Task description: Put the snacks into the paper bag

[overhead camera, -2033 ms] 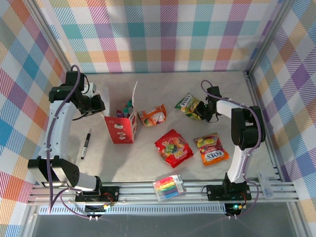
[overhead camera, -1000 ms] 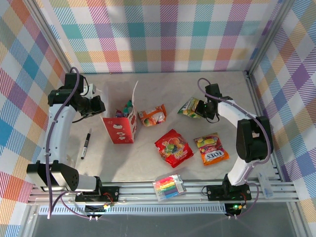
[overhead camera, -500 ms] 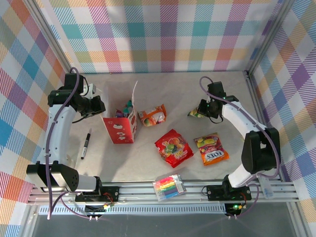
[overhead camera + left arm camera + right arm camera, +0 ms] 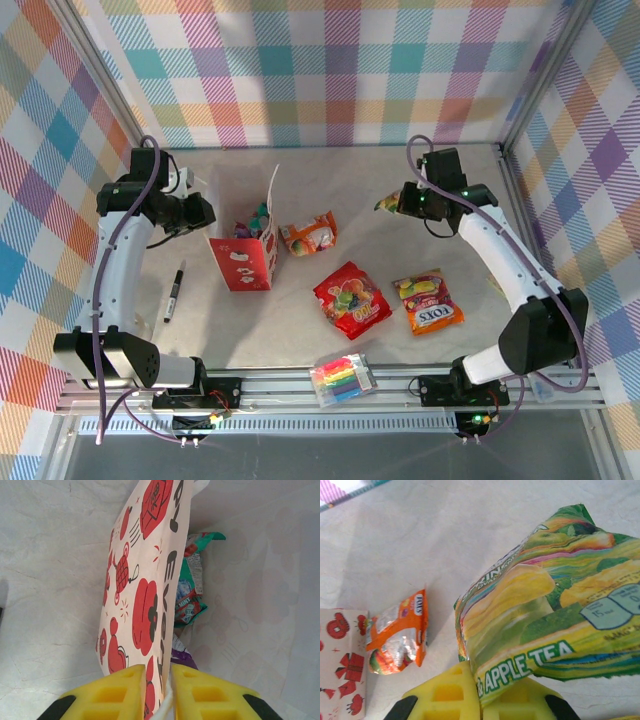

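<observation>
The right gripper (image 4: 481, 692) is clamped tight on a glossy yellow-green apple-tea candy pouch (image 4: 540, 615), and the left gripper (image 4: 159, 685) hovers by the white-and-red strawberry-print paper bag (image 4: 145, 590) wall.

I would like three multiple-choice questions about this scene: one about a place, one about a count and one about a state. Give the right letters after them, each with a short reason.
1. Where is the orange pouch?
A) inside the paper bag
B) on the table, beside the paper bag
C) in the right gripper

2. How many pouches lie loose on the table?
A) three
B) one
C) five

3. The right gripper is:
A) open and empty
B) shut on the red pouch
C) shut on the yellow-green pouch

Answers:
1 B: it lies on the table next to the bag's wall.
2 A: the orange pouch, the red pouch and the orange-red FOXS pouch.
3 C: its yellow fingers pinch that pouch's edge.
</observation>
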You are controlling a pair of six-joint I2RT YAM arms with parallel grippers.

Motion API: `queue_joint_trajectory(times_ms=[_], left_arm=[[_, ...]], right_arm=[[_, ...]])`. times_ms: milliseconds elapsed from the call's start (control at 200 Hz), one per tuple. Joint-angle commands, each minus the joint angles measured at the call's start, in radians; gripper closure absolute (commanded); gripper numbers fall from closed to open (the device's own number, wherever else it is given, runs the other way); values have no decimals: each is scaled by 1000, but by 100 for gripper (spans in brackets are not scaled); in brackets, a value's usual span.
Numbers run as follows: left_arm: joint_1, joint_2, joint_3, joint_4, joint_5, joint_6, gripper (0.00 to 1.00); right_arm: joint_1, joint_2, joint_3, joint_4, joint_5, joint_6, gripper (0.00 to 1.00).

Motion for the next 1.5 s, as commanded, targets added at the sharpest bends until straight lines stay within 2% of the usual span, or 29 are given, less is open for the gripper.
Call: queue_joint_trajectory(times_ms=[0, 200, 665, 820, 1055, 1310, 1495], left_arm=[[13, 0, 37, 8, 23, -8, 78], [13, 15, 40, 26, 23, -12, 79], [12, 2, 29, 21, 12, 4, 95], [13, -8, 34, -2, -24, 18, 96], [12, -11, 30, -17, -43, 25, 96], [13, -25, 14, -8, -48, 21, 96], [13, -29, 10, -5, -46, 18, 96]], right_arm=[[36, -45, 67, -3, 9, -40, 100], [105, -49, 176, -19, 37, -88, 100], [200, -12, 429, -8, 96, -226, 100], [229, 21, 534, 6, 83, -264, 100], [253, 103, 719, -2, -4, -334, 100], [275, 215, 926, -55, -173, -382, 100], [323, 281, 1014, -39, -323, -344, 100]])
